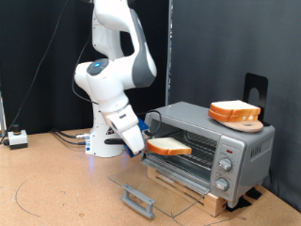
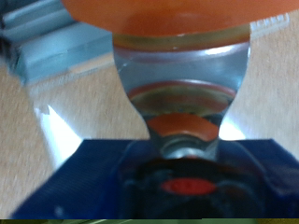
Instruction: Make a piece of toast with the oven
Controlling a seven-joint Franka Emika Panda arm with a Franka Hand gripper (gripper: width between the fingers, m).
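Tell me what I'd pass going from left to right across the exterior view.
Small white box on the table → white robot arm → its tool holding the piece of toast → the oven, door open → stack of bread slices on top of it.

Toast (image 1: 169,146) level at open oven (image 1: 221,141)
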